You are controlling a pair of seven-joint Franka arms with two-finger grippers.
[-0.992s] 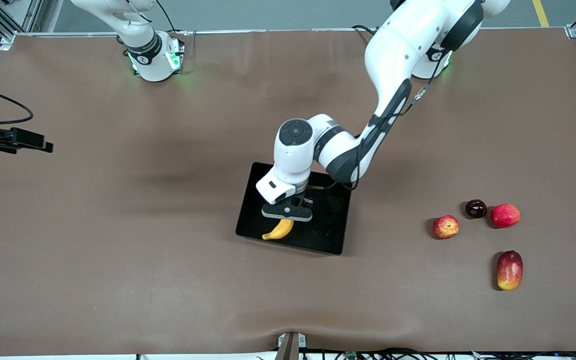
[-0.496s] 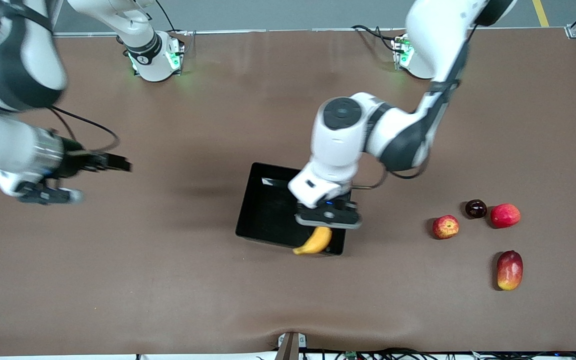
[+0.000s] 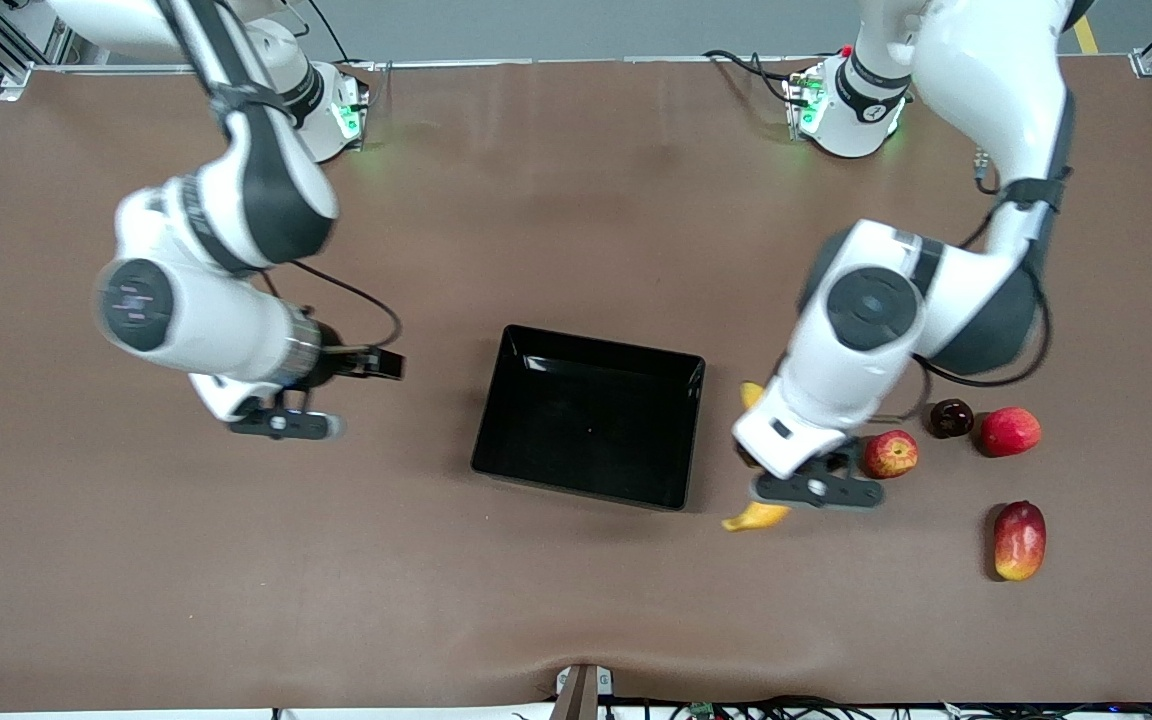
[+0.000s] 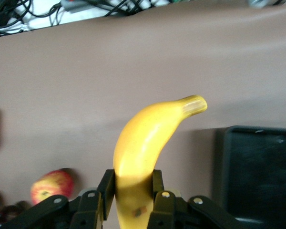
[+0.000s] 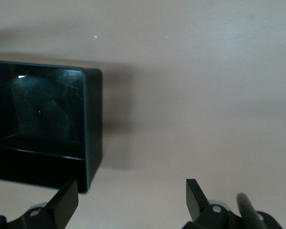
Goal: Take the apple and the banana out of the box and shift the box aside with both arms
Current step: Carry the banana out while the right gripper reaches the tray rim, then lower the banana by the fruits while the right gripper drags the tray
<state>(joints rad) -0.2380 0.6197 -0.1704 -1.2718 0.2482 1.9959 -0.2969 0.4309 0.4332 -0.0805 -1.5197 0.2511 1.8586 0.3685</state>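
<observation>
The black box (image 3: 586, 420) stands at the table's middle with nothing in it. My left gripper (image 3: 816, 490) is shut on the yellow banana (image 3: 756, 516) and holds it over the bare table between the box and the apple (image 3: 891, 453). In the left wrist view the banana (image 4: 148, 138) sticks out from between the jaws of the left gripper (image 4: 133, 183), with the apple (image 4: 51, 185) and the box (image 4: 257, 167) to either side. My right gripper (image 3: 281, 425) is open and empty, over the table beside the box toward the right arm's end. The right wrist view shows the right gripper (image 5: 131, 191) and the box (image 5: 38, 114).
A dark plum (image 3: 951, 417) and a plain red round fruit (image 3: 1010, 431) lie beside the apple toward the left arm's end. A red-yellow mango (image 3: 1019, 540) lies nearer the front camera. Brown cloth covers the table.
My left gripper has carried the banana out of the box toward the left arm's end. My right arm has swung in from the table's edge toward the box.
</observation>
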